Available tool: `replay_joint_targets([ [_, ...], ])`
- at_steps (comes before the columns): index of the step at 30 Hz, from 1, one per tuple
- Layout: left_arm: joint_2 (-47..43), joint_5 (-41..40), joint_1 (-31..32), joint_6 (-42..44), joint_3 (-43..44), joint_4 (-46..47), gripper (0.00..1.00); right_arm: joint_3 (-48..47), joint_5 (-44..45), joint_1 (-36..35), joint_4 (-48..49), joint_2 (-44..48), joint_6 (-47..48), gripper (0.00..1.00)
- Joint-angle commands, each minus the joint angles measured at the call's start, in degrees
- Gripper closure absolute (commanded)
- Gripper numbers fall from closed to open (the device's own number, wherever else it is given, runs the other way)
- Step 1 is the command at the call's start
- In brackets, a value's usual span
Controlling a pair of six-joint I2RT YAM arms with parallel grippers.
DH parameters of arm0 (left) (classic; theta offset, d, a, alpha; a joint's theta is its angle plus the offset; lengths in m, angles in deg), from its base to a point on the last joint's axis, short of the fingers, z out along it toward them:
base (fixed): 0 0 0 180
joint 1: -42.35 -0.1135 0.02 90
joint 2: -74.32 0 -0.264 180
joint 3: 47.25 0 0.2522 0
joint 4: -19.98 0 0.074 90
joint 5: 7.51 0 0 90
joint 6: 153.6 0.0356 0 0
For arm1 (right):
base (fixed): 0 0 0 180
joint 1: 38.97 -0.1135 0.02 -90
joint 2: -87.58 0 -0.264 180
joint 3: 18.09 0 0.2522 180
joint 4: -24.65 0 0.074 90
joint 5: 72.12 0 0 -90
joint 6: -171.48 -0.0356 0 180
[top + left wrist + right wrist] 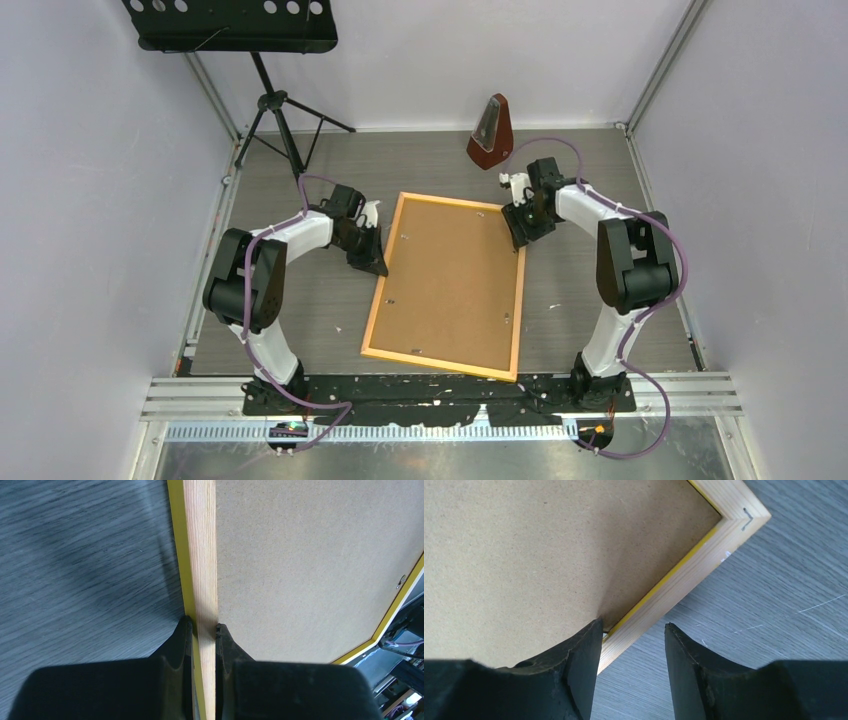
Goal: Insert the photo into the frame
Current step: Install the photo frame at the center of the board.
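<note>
The frame (381, 275) lies flat on the grey table, back side up, and a brown backing sheet (450, 280) fills its opening. No photo shows in any view. My left gripper (375, 262) is shut on the frame's left strip (205, 555), with a finger on each side of the wood; the left gripper (204, 625) holds it about midway along that side. My right gripper (522, 238) is open near the far right corner. In the right wrist view the right gripper (633, 625) straddles the frame strip (684, 580), one finger over the backing sheet (539, 545) and the other over bare table.
A brown metronome (490, 130) stands at the back, just beyond the frame's far right corner. A black music stand (230, 25) on a tripod is at the back left. White walls close in the table on three sides.
</note>
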Motion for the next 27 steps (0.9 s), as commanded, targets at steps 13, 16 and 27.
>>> replay_joint_targets([
  [13,2.0,-2.3,-0.7,2.1,-1.5,2.0,1.0,-5.0,-5.7,-0.3,-10.8,-4.0,10.5,0.44],
  [16,2.0,-2.4,-0.7,2.1,-1.6,2.0,1.0,-5.0,-6.0,-0.3,-11.3,-4.4,11.3,0.43],
  [27,2.1,-2.3,-0.8,2.2,-1.5,1.9,1.0,-6.8,-4.0,0.1,-13.1,-5.7,15.6,0.42],
])
